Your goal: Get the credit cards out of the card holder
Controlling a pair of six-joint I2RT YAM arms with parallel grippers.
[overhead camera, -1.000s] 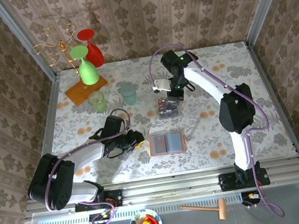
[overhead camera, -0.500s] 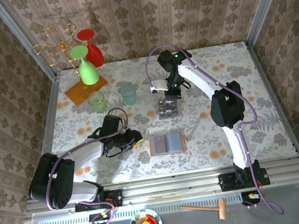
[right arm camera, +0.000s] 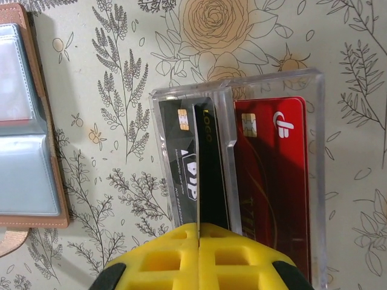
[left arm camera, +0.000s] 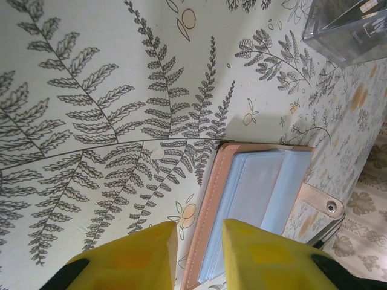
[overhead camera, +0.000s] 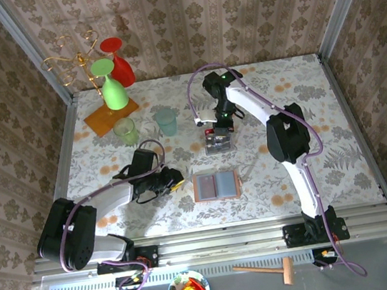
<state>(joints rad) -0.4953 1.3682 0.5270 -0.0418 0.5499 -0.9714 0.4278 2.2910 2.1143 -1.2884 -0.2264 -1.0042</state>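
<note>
The card holder (overhead camera: 216,185) lies open on the table, salmon edge and grey-blue pockets up (left arm camera: 254,199) (right arm camera: 24,151). My left gripper (overhead camera: 177,181) (left arm camera: 199,232) sits low just left of it, jaws slightly open with nothing between them. My right gripper (overhead camera: 218,127) (right arm camera: 198,232) is shut on a black credit card (right arm camera: 210,169), held on edge over the left slot of the clear tray (overhead camera: 219,143) (right arm camera: 272,75). A black VIP card (right arm camera: 178,157) lies in that slot and a red card (right arm camera: 275,175) in the right one.
A glass rack with an orange base (overhead camera: 112,117) holds a green glass (overhead camera: 111,84) and a red one (overhead camera: 118,62) at the back left. A green cup (overhead camera: 126,131) and a teal cup (overhead camera: 167,122) stand near it. Wallpapered walls enclose the table.
The right arm's elbow has swung left and its gripper has come down over the tray with the black card. The left arm and the card holder have stayed put.
</note>
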